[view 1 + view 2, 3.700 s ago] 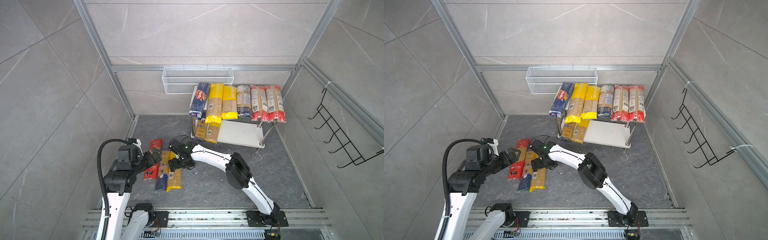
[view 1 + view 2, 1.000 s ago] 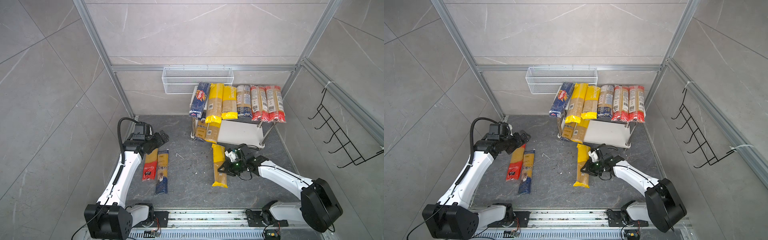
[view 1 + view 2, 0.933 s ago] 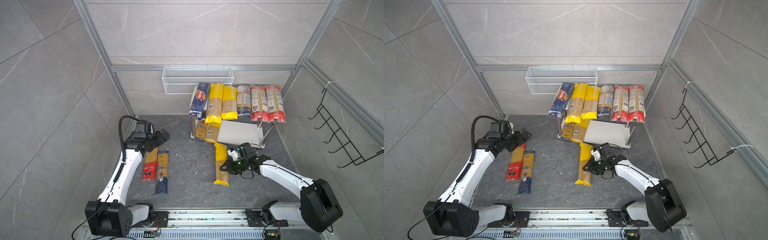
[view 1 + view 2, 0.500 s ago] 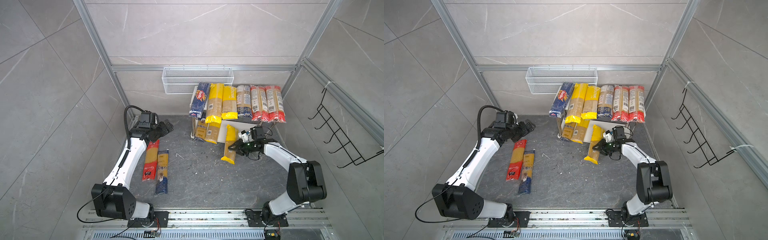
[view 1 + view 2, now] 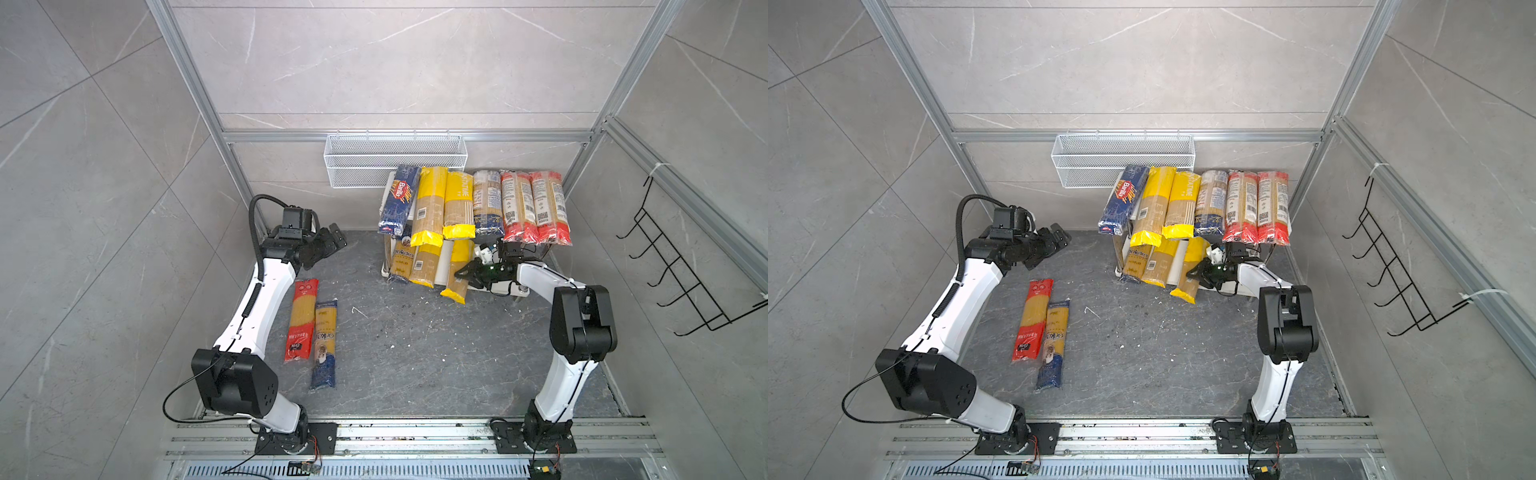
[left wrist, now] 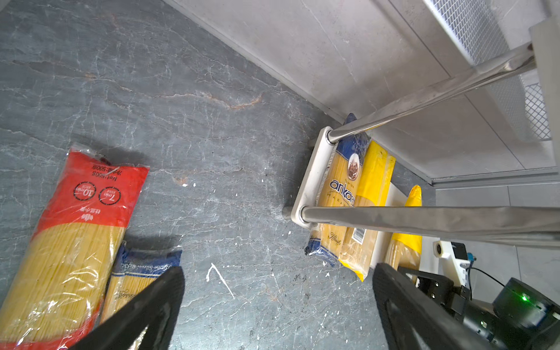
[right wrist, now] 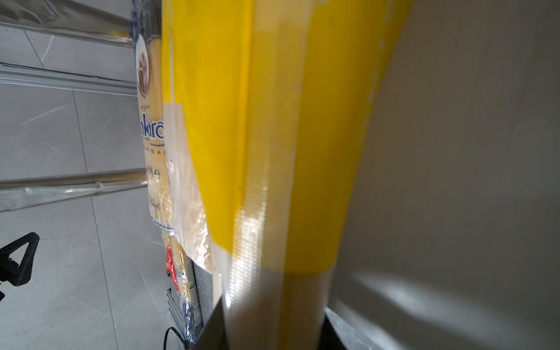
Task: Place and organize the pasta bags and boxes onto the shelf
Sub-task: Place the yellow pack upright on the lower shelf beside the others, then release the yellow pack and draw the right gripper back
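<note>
While in the right claw (image 5: 464,272), yellow-ended bag (image 5: 454,291) beside lower-shelf packs (image 5: 422,262).

Six packs (image 5: 455,203) sit atop the shelf (image 6: 312,175), three in its lower tier (ends overhanging), two on the floor (image 5: 415,340) leftward

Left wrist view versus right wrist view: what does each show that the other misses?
Left wrist only: the wire basket, and the left tool open and empty over the floor. Right wrist only: the right tool shut on the yellow-ended bag, seen close up. Both: that bag, the ankara pack on the shelf lower board, and a chrome leg.
</note>
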Available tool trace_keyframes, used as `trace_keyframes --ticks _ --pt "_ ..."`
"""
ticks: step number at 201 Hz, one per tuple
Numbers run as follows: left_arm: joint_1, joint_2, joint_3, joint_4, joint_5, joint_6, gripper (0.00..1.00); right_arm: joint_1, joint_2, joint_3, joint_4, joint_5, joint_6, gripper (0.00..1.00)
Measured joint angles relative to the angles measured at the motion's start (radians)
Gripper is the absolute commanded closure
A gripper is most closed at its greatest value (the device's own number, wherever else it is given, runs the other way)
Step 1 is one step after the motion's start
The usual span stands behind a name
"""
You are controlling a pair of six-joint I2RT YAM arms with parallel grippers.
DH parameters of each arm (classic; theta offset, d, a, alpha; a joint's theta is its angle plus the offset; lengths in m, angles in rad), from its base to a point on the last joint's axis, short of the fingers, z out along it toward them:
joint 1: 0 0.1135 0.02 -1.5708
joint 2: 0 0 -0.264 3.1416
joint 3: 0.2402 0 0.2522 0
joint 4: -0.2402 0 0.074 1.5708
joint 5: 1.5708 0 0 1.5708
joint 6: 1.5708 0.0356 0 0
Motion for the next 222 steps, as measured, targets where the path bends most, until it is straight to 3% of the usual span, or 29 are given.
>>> trace_keyframes --ticks 21,70,148,222 --pt "0.000 0.026 0.046 -0.015 0.000 0.016 0.00 0.000 0.041 0.049 0.009 0.012 0.002 1.00" --pt "0.000 0.068 0.088 -0.028 0.001 0.055 0.00 0.002 0.131 0.168 0.007 0.008 0.033 0.87" --pt "0.055 0.075 0.082 -0.033 0.023 0.086 0.00 0.054 0.153 0.208 -0.003 0.044 0.038 0.28" --pt "0.119 0.022 -0.051 -0.015 0.077 0.089 0.00 0.058 0.032 0.070 0.007 0.093 0.042 0.24"
